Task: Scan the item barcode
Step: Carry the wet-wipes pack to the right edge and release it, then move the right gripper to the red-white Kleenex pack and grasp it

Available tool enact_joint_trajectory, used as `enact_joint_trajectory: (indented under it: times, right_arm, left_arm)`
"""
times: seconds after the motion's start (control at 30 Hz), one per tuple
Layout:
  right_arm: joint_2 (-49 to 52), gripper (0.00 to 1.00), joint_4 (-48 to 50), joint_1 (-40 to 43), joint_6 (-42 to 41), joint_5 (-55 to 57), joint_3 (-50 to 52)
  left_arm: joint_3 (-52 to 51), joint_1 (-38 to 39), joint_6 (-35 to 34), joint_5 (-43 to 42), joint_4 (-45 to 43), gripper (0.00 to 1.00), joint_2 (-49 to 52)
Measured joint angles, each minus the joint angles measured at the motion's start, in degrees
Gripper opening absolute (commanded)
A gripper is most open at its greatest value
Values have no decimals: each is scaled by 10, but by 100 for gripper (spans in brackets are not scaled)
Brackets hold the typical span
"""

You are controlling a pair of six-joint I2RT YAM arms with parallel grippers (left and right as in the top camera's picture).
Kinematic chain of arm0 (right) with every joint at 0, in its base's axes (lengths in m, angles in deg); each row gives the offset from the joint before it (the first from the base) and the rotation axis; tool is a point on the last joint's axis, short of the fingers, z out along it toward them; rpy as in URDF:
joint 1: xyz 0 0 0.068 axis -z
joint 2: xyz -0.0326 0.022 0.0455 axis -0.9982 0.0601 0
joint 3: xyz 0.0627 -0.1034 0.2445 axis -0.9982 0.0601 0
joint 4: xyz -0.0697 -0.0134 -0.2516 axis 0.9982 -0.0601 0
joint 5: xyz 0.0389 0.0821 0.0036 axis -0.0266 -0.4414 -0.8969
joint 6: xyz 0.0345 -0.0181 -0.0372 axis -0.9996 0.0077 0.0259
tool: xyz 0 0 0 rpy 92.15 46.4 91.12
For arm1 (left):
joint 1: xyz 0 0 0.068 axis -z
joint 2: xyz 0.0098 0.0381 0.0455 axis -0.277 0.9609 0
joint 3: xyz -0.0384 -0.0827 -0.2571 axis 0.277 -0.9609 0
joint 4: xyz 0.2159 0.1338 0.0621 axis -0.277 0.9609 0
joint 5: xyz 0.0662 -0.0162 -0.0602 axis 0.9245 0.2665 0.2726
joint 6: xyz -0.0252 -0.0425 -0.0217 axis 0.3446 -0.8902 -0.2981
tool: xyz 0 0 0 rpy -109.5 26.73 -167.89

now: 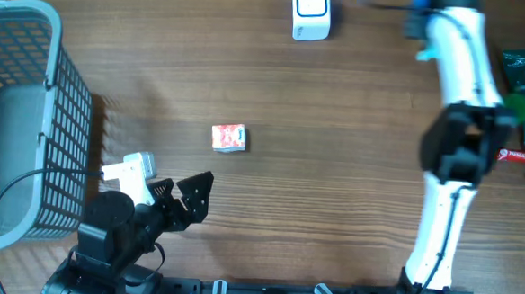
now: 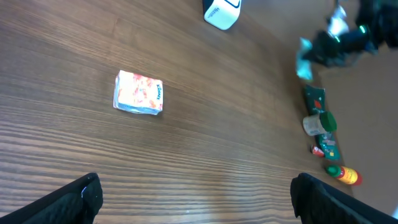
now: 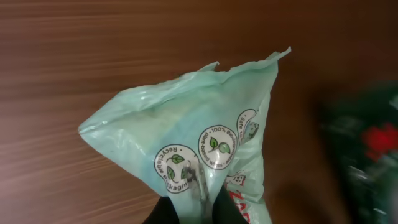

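Right wrist view is showing the right gripper (image 3: 198,210) pinching a pale green plastic bag (image 3: 199,124) by one edge, its jaws nearly closed on the film and the bag fanning out over the wooden table (image 3: 93,50). Overhead, that arm is reaching to the far right, just right of the white scanner (image 1: 310,13) at the far edge. The left gripper (image 2: 196,202) is sitting near left beside the basket (image 1: 35,14), jaws spread wide, holding nothing. A small orange-and-white box (image 1: 229,137) is lying mid-table.
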Motion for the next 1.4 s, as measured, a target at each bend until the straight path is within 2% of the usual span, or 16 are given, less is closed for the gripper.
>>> enact_joint_trajectory:
  times: [0.07,0.13,0.17,0.23,0.27,0.3,0.33,0.6,0.8,0.97,1.13,1.3,1.4]
  right_arm:
    - [0,7,2,53,-4,-6,10]
    - [0,16,4,99,-7,-10,22]
    - [0,24,9,120,-9,-13,30]
    - [0,51,12,149,-15,-19,41]
    - [1,58,12,158,-25,-23,43]
    - [1,82,13,167,-32,-28,45]
    - [1,100,13,172,-37,-37,45]
    - [-12,100,-7,167,-71,-180,29]
    - [-117,100,-122,120,-124,-356,16]
    - [-167,100,-244,13,-141,-439,2]
    - [-161,100,-289,-127,-141,-468,58]
    - [-158,95,-280,-244,-203,-481,139]
    - [-158,91,-214,-307,-269,-486,196]
  left_arm:
    - [0,0,0,0,0,100,0]
    - [0,0,0,0,0,99,0]
    - [0,0,0,0,0,100,0]
    - [0,0,0,0,0,100,0]
    - [0,0,0,0,0,100,0]
    - [0,0,0,0,0,100,0]
    - [0,0,0,0,0,100,0]
    - [0,0,0,0,0,100,0]
    - [0,0,0,0,0,100,0]
    - [0,0,0,0,0,100,0]
    - [0,0,0,0,0,100,0]
    - [0,0,0,0,0,100,0]
    - [0,0,0,0,0,100,0]
